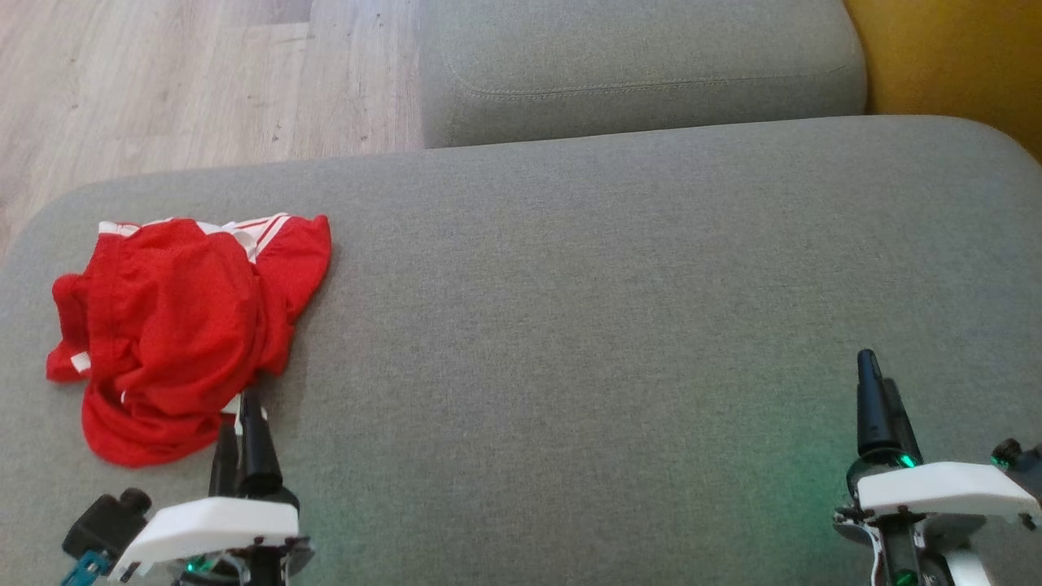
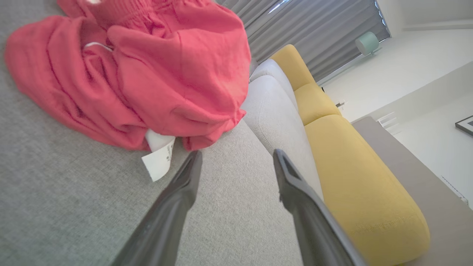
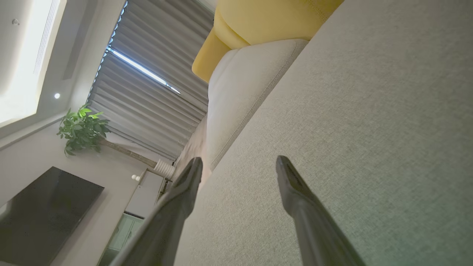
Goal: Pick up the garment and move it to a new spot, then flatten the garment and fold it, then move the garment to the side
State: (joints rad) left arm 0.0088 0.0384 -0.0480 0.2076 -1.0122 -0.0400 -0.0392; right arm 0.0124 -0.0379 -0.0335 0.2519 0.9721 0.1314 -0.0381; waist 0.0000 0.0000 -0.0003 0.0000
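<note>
One tag [image 2: 159,161] lies between garment [image 2: 147,66] and left gripper [image 2: 237,153].

The shorts [image 1: 179,325] are bright red with white stripes along one edge and a white label [image 2: 159,160]. The sofa seat [image 1: 619,325] is plain grey weave, and the cushion [image 1: 952,57] is mustard yellow. The floor [image 1: 163,81] is pale wood grain. The left gripper [image 1: 238,409] and right gripper [image 1: 879,368] have black fingers and white housings.

Grey sofa [image 1: 610,285], yellow cushion [image 1: 944,57], wooden floor [image 1: 163,81], perhaps a television [image 3: 40,210].
</note>
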